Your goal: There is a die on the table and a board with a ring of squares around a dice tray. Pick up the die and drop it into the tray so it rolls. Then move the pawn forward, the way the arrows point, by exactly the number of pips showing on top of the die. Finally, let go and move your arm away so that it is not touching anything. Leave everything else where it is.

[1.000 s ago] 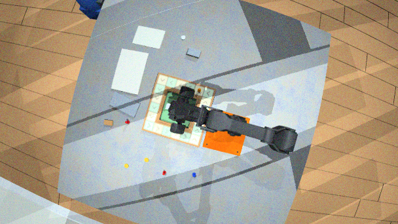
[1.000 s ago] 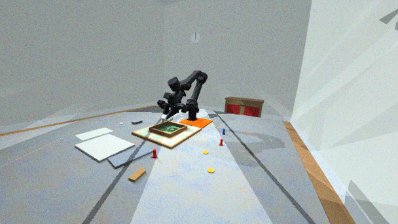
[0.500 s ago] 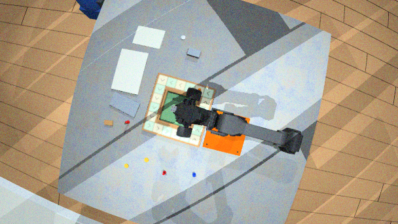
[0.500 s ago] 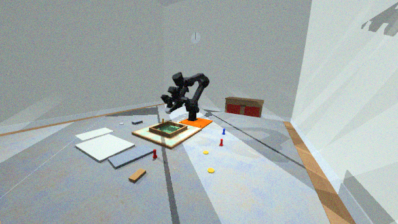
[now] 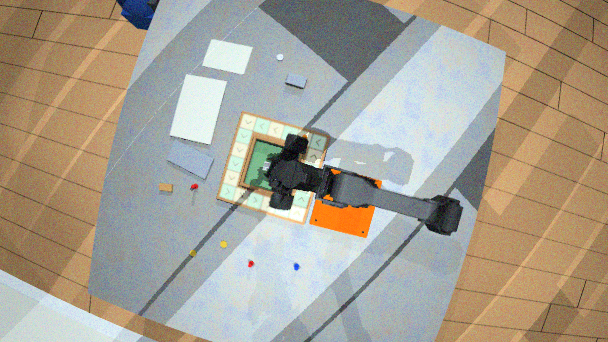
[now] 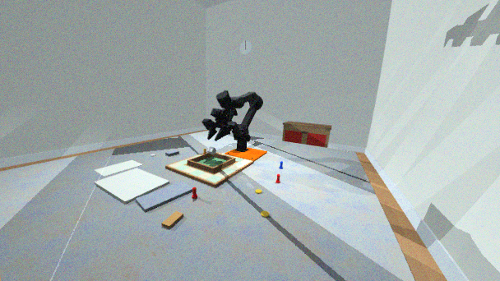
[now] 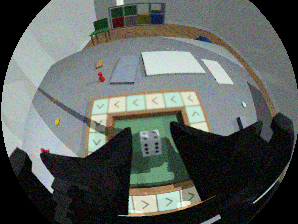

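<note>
A grey die (image 5: 266, 166) (image 6: 211, 149) (image 7: 150, 144) with dark pips is in the air over the green-floored tray (image 5: 247, 162) (image 6: 201, 165) (image 7: 145, 116). It is below the fingertips and touches neither finger. A face with six pips shows toward the wrist camera; its top face is too blurred to read surely. My gripper (image 6: 213, 139) (image 7: 150, 128) is open above the tray. The board (image 5: 235, 162) (image 6: 181, 168) (image 7: 136, 103) has arrowed squares around the tray. An orange pawn (image 5: 306, 135) (image 6: 205, 151) stands on the board's robot-side part; it is hidden in the wrist view.
A red pawn (image 5: 194, 186) (image 6: 194, 193) (image 7: 101, 77), a tan block (image 5: 165, 187) (image 6: 173, 219) and a blue-grey slab (image 5: 190, 160) lie beyond the board. Another red pawn (image 5: 251, 263), a blue pawn (image 5: 296, 266) and yellow discs are to one side. White sheets and a small grey block (image 5: 296, 80) lie opposite.
</note>
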You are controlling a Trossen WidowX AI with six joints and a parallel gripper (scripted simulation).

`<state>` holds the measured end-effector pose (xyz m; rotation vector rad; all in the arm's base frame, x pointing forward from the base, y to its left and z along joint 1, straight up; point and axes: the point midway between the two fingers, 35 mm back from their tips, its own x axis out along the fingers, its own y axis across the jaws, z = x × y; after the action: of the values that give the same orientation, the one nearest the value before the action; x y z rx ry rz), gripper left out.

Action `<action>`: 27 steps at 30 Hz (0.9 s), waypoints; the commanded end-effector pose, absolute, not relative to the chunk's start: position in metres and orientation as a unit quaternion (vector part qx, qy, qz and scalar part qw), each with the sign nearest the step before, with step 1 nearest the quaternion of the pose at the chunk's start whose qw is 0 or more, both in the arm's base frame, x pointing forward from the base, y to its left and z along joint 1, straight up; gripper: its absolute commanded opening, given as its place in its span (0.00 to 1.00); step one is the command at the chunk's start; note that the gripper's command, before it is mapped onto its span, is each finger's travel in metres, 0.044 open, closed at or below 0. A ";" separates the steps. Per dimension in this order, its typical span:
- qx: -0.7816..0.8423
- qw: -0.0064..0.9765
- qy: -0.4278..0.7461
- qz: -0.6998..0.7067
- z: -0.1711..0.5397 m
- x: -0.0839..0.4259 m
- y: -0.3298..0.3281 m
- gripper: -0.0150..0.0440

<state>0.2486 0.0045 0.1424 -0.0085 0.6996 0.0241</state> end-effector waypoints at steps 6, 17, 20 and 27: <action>-0.002 0.940 0.342 0.009 0.182 0.248 0.004 0.92; -0.004 0.840 0.543 0.008 0.158 0.262 0.004 1.00; -0.004 0.794 0.608 0.008 0.150 0.266 0.005 1.00; -0.005 0.750 0.661 0.010 0.141 0.269 0.005 1.00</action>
<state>0.2716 0.0050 0.1379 -0.0116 1.4549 0.0226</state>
